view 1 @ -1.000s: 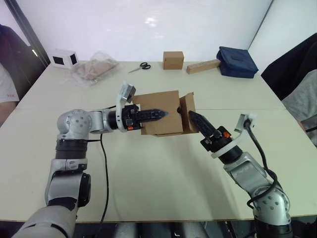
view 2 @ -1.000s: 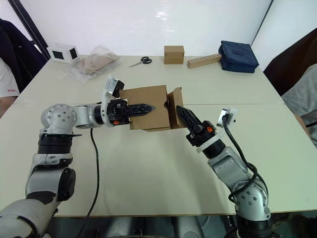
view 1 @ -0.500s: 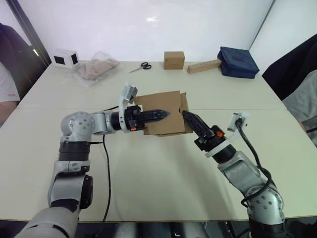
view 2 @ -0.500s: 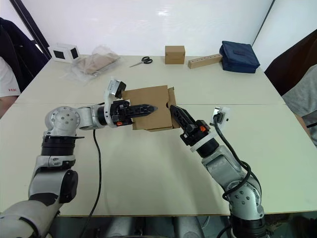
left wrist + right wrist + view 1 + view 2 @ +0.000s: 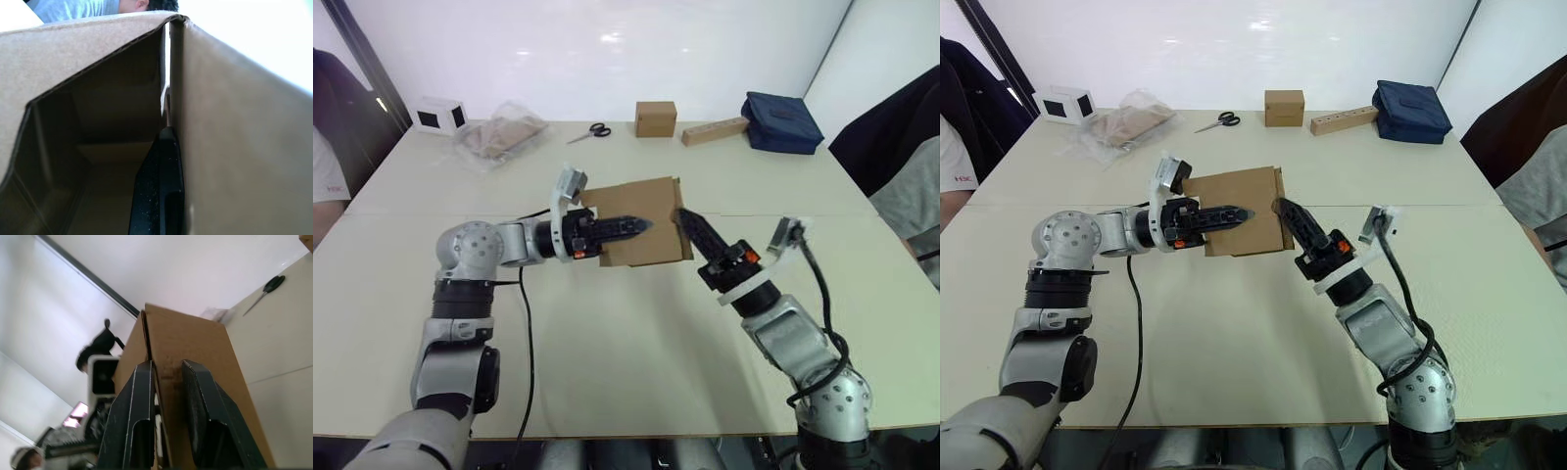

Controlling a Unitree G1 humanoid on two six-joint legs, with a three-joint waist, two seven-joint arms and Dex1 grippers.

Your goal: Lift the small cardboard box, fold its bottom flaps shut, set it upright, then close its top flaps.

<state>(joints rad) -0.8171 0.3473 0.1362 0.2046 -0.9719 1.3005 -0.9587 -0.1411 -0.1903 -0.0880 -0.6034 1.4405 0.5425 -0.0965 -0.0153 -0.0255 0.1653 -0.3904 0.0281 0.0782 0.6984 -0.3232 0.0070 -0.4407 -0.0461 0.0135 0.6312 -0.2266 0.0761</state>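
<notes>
Corrugated small cardboard box (image 5: pixel 641 220) held above surface (image 5: pixel 607 333) centre; left tool (image 5: pixel 631 225) pinches one wall, right tool (image 5: pixel 1285 210) slightly open, straddling a flap edge. Light, crushable; grip panels near folds.

Well beyond the pincers, scissors (image 5: pixel 590 131), a cardboard cube (image 5: pixel 655 118), a tan block (image 5: pixel 715 130) and a blue pouch (image 5: pixel 781 121) lay on the bench (image 5: pixel 626 362).

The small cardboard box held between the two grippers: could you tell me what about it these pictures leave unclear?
- Far end of the small cardboard box: faces away from the head views.
- Left gripper grip: in the left wrist view one finger lies against a panel; the other is hidden.
- Flap under the right gripper: the fingers cover its edge.
</notes>
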